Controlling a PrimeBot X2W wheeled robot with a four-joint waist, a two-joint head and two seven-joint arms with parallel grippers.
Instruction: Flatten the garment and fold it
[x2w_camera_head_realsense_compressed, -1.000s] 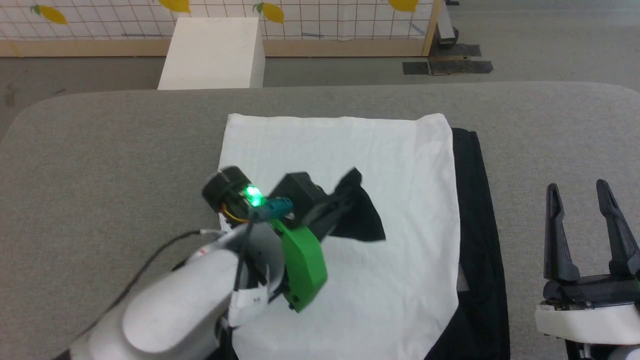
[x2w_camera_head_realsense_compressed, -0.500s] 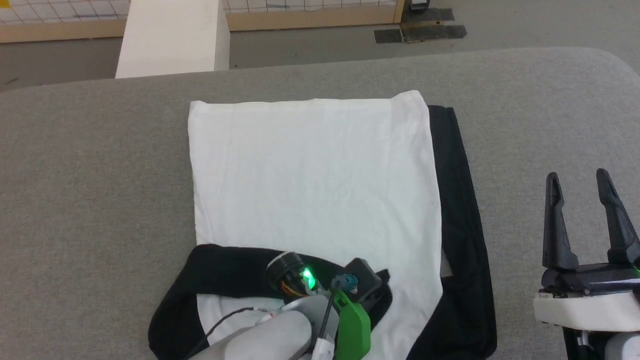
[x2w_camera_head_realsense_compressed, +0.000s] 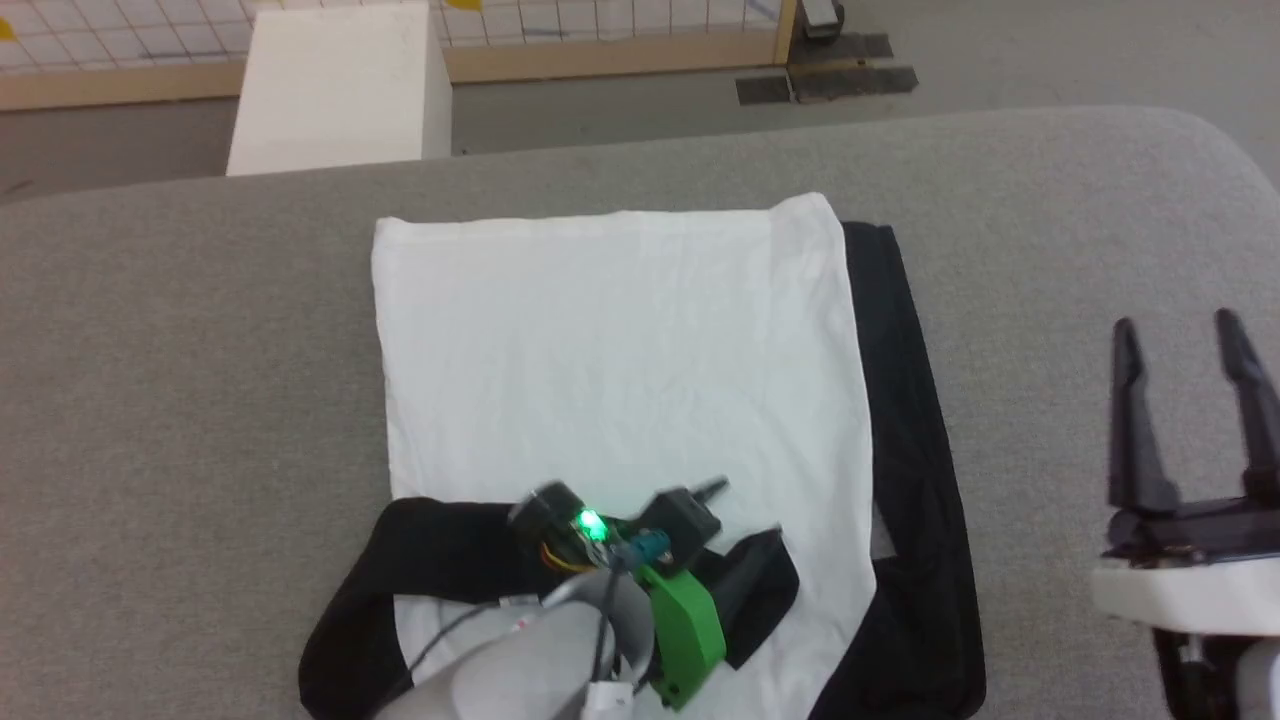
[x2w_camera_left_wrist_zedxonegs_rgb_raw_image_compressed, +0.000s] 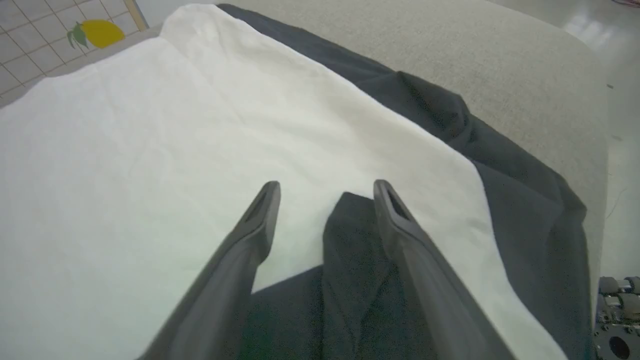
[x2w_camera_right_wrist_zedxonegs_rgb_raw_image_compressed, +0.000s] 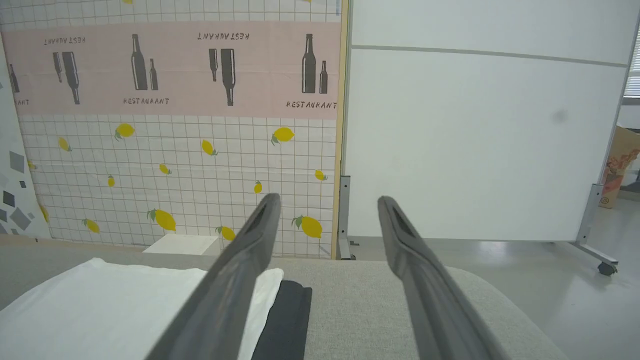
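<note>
Can see the garment (x2w_camera_head_realsense_compressed: 620, 350) flat in the middle of the grey table (x2w_camera_head_realsense_compressed: 180, 350), white body up. At the near edge, one black sleeve (x2w_camera_head_realsense_compressed: 440, 545) laid across the white, likely as a fold. Over its end, the left gripper (x2w_camera_left_wrist_zedxonegs_rgb_raw_image_compressed: 326, 185), fingers spread wide, pinching nothing. On the near right, over bare table, the right gripper (x2w_camera_head_realsense_compressed: 1177, 322), wide apart too, holding nothing, parked out of the way. Along the right edge, the other black sleeve (x2w_camera_head_realsense_compressed: 905, 400) poking out from under the white. Plenty of bare table on left, right and far sides for moving.
</note>
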